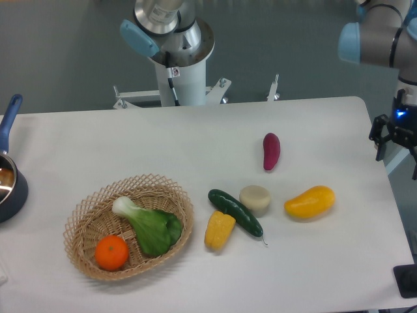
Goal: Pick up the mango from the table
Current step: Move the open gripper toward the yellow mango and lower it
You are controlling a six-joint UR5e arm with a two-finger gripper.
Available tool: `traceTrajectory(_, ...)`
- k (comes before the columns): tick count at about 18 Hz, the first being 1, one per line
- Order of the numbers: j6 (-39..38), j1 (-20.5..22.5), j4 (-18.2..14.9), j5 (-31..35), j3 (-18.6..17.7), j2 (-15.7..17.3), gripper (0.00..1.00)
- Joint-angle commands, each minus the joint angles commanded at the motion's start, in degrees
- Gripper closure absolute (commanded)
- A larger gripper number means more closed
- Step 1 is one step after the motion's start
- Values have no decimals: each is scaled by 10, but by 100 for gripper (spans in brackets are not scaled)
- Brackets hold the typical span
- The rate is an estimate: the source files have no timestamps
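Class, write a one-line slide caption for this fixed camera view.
Mango lies untouched on the white table while the gripper hovers at the right edge.

- arm base [176,45] is a chunky white column with shiny silver metal on top and a light-blue cap on the side
- thin black cable running down its front
- upper joint [374,39] is grey with a light-blue cap
- hand [396,140] is black, small blue light glowing on it
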Motion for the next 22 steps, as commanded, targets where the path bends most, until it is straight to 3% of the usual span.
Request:
traceTrajectory(5,-7,-25,4,46,-5,1,0)
traceTrajectory(8,-95,-38,13,47,-13,1,0)
traceTrajectory(10,-113,-41,13,47,-15,-1,0)
traceTrajectory(16,-133,-48,22,-6,-32,-9,0)
traceTrajectory(22,-173,-62,28,-9,-48,-19,0)
